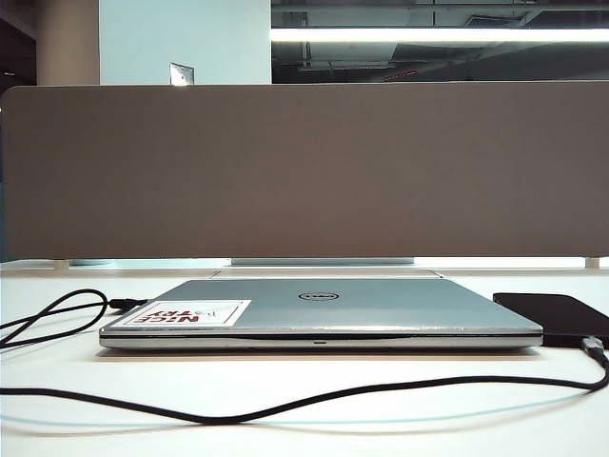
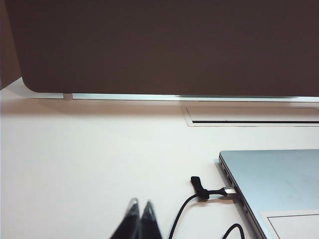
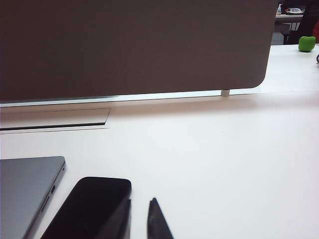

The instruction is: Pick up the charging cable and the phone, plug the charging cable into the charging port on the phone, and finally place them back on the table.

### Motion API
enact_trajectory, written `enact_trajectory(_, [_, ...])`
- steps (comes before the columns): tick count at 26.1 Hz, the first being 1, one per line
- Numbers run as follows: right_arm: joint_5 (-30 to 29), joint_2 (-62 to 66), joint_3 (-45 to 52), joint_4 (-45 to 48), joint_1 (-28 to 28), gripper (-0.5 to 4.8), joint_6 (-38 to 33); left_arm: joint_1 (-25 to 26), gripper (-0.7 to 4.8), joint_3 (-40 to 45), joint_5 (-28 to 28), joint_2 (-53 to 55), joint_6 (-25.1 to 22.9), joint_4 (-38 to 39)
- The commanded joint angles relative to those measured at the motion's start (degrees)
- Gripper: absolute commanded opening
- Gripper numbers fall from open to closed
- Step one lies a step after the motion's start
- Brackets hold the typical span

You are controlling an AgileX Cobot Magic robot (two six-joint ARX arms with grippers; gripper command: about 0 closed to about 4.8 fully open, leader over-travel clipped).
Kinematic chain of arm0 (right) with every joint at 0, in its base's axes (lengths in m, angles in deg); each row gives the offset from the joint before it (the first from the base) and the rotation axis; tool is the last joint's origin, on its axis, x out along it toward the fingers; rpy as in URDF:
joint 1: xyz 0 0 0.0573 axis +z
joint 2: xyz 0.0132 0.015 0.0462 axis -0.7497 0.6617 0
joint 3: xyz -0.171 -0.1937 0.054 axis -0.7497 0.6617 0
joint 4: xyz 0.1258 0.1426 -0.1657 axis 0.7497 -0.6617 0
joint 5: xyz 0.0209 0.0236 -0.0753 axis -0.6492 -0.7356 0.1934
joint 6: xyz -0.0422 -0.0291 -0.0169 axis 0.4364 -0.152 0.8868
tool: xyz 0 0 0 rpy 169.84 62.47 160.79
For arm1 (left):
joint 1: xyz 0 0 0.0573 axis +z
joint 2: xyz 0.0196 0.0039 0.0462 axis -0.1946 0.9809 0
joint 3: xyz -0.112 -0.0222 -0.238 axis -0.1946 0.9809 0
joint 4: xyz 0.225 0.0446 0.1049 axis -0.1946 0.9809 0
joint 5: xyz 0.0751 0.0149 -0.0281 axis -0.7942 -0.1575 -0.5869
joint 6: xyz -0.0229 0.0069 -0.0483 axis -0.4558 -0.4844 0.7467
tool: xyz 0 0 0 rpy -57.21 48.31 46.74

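1. The phone (image 1: pixel 557 314) lies flat on the tabletop (image 1: pixel 304 419) at the right, just beside the laptop's right edge. It looks thin, rigid and glossy, so probably slippery and hard to get under; I would pinch it across its long edges.
2. The cable (image 1: pixel 285 405) runs along the near tabletop from the left edge to the right, where its silvery plug (image 1: pixel 592 345) rests at the phone's near end; whether it is seated in a port I cannot tell.
3. The cord is light and limp and will trail and drag, so the stiff plug body is the place to hold it, not the cord.
4. A second thin black cord (image 1: pixel 57 319) loops at the left and goes into the laptop's left side, seen as a plug (image 2: pixel 227 191) in the left wrist view.
5. The closed silver laptop (image 1: pixel 319 312) sits mid-table, with a grey-brown divider (image 1: pixel 304 171) behind it.
6. Count: one phone, two cords, one laptop, one divider.
7. The left gripper (image 2: pixel 140 211) is held level well above bare tabletop left of the laptop, tips pressed together, holding nothing.
8. The right gripper (image 3: pixel 139 211) hovers at the phone's near right edge, jaws a narrow gap apart, empty; no grasp is begun.
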Motion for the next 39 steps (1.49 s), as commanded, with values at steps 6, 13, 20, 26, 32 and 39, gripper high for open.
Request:
enact_trajectory(6, [0.33,-0.11,-0.35,0.81,-0.07,0.57,0.2,0.02,-0.05,-0.15,0.0,0.0,-0.22,-0.96])
enact_trajectory(13, [-3.37,-0.11,-0.35,0.07,0.0,-0.09,0.26,0.02,-0.05,-0.15,0.0,0.0,-0.22,-0.96])
enact_trajectory(20, [-4.61,-0.11,-0.35,-1.14,0.17,-0.08,1.97,0.02,-0.05,-0.15,0.0,0.0,-0.24,-0.96])
enact_trajectory(26, [-4.5,-0.11,-0.35,-1.14,0.04,-0.08,1.95,0.02,-0.05,-0.15,-0.02,0.0,-0.22,-0.96])
enact_trajectory(32, [-4.48,-0.11,-0.35,-0.76,-0.68,-0.08,1.92,0.02,-0.05,-0.15,0.0,0.0,-0.24,-0.94])
enact_trajectory(39, [-4.48,-0.11,-0.35,-0.9,-0.68,-0.08,1.92,0.02,-0.05,-0.15,0.0,0.0,-0.22,-0.96])
